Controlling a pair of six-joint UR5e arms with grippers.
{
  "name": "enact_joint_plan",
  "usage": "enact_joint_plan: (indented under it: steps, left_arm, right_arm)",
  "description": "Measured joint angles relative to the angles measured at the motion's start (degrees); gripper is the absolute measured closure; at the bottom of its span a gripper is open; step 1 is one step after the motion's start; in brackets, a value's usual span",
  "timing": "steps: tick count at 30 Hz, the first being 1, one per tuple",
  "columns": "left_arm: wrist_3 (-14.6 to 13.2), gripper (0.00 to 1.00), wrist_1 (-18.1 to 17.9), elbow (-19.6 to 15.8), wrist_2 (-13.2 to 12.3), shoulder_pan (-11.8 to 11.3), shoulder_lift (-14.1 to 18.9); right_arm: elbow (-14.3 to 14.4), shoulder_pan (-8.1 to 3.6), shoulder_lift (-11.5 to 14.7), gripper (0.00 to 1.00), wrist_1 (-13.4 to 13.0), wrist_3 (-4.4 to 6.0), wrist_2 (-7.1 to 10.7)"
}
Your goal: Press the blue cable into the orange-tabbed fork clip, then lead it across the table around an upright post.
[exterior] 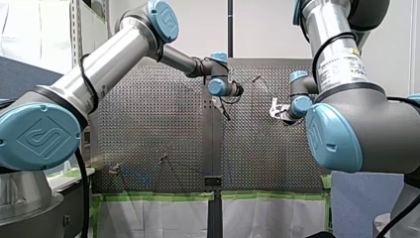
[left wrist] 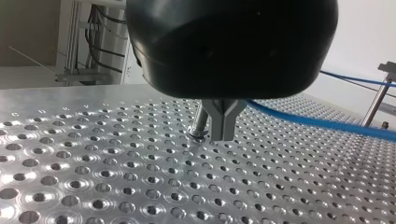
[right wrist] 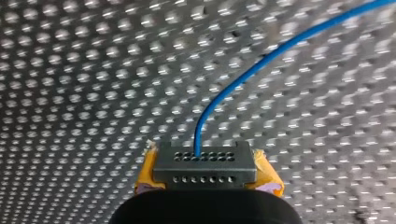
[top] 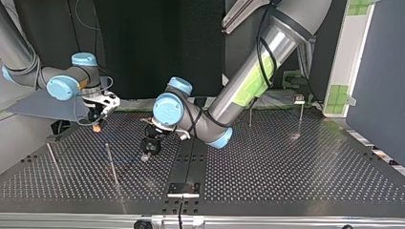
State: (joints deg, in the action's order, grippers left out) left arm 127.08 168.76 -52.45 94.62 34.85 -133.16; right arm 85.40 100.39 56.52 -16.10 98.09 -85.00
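Within right hand (right wrist: 207, 176): gray block (right wrist: 205, 165), blue cable (right wrist: 198, 137).

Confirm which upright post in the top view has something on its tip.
The post farthest to the view's right: it carries a small block on top; the other posts end bare.

The robot's left arm (top: 248, 81) reaches low past the top view's middle. Its black gripper (top: 149, 151) points down, metal fingers (left wrist: 223, 123) pressed together. The right arm (top: 28, 67) bends at the wrist, and its gripper's (right wrist: 208, 173) yellow pads (right wrist: 145, 175) clamp a dark connector block (right wrist: 205, 164).
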Motion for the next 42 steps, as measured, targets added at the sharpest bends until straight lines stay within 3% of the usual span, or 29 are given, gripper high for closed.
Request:
enact_joint_plan:
  steps: [1, 2, 3, 4, 5, 6, 7, 8, 11, 26, 34, 42]
  left_arm:
    - [0.0, 0.96, -0.03, 0.0, 0.05, 0.0, 0.01]
    - [0.0, 0.72, -0.06, 0.0, 0.08, -0.01, 0.0]
    - [0.01, 0.65, -0.05, 0.0, 0.08, -0.01, -0.01]
    - [0.0, 0.65, -0.03, 0.0, 0.1, -0.01, -0.01]
    - [0.01, 0.4, 0.05, 0.0, 0.11, -0.03, -0.01]
    - [0.0, 0.27, 0.18, 0.01, 0.09, -0.06, -0.02]
    - [-0.01, 0.27, 0.33, 0.01, 0.06, -0.09, -0.01]
    - [-0.04, 0.13, 0.57, 0.02, 0.01, -0.11, -0.01]
    - [-0.18, 0.0, 1.37, 0.01, -0.08, -0.16, -0.02]
    - [-0.17, 0.0, 2.24, 0.01, 1.04, -0.8, -0.1]
    - [-0.31, 0.0, 2.16, 0.0, 2.31, -1.11, -0.86]
    - [-0.58, 0.0, 2.61, 0.0, 2.72, -1.23, -0.92]
  right_arm:
    - [0.15, 0.02, -0.35, 1.0, -0.42, 0.02, -0.11]
    - [0.3, 0.06, -0.8, 1.0, -0.85, 0.03, -0.24]
    - [0.37, 0.08, -1.12, 1.0, -1.08, 0.03, -0.32]
    - [0.42, 0.11, -1.4, 1.0, -1.23, 0.01, -0.39]
    - [0.46, 0.15, -1.74, 1.0, -1.37, -0.02, -0.49]
    - [0.48, 0.17, -1.99, 1.0, -1.44, -0.05, -0.59]
    - [0.5, 0.2, -2.25, 1.0, -1.48, -0.09, -0.67]
    - [0.52, 0.23, -2.59, 1.0, -1.52, -0.14, -0.78]
    - [0.62, 0.32, -3.45, 1.0, -1.59, -0.31, -1.14]
    - [3.07, 0.08, -7.82, 1.0, -5.28, -0.7, -4.22]
    - [4.18, -0.59, -9.4, 1.0, -8.88, -0.53, -4.41]
    - [4.21, -1.22, -12.64, 1.0, -10.57, -1.4, -4.48]
